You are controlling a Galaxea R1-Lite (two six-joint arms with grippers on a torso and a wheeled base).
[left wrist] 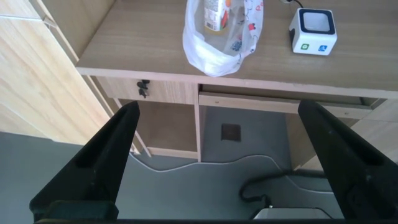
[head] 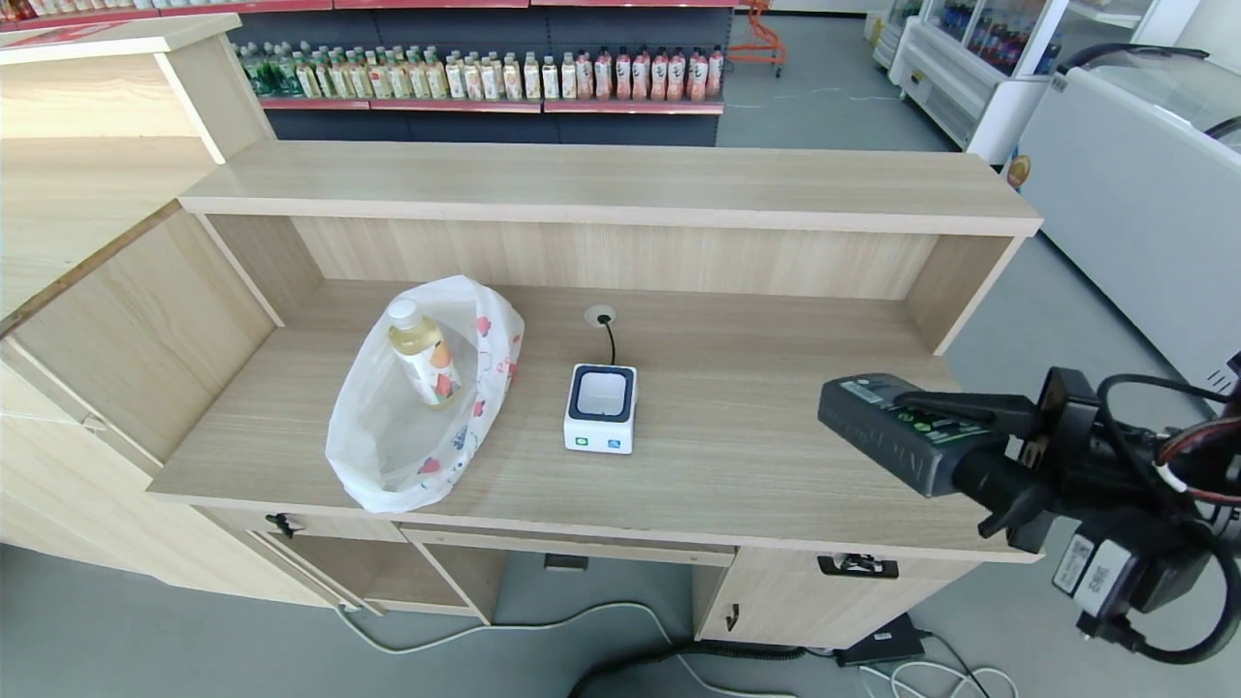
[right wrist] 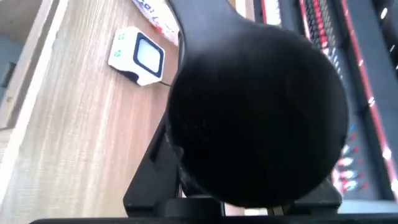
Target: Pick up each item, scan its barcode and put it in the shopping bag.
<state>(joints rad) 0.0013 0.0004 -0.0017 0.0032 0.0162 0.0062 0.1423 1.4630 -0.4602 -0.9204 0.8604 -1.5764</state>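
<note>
Right wrist view: a dark rounded mass close to the lens hides most of it. I cannot say what part it is. Past its edge I can make out the scanner (right wrist: 138, 56) on the wooden surface (right wrist: 68, 137).

Head view, lower right: the right hand (head: 945, 436) is clamped on a dark grey-green box (head: 873, 427), with one finger along its top face and the other underneath. The box is held above the right end of the surface (head: 737, 436) and its rear end is covered by the hand. The top face carries a pale label and green marks, but the print is too small to read.

Left wrist view: the left hand (left wrist: 217, 112) has its fingers (left wrist: 93, 168) spread wide and holds nothing. It is held high in front of the surface edge.

Shopping bag (head: 388, 456), left of centre in the head view: white plastic with red printed figures, lying open. Inside it is a bottle (head: 424, 359) with a white cap, pale yellow liquid and an orange-and-white label whose text is unreadable.

The scanner (head: 601, 407) is at the centre, just right of the bag. It is a white block with a dark window and green and blue squares on its near face. A black cable (head: 610, 341) runs from it to a hole behind.
</note>
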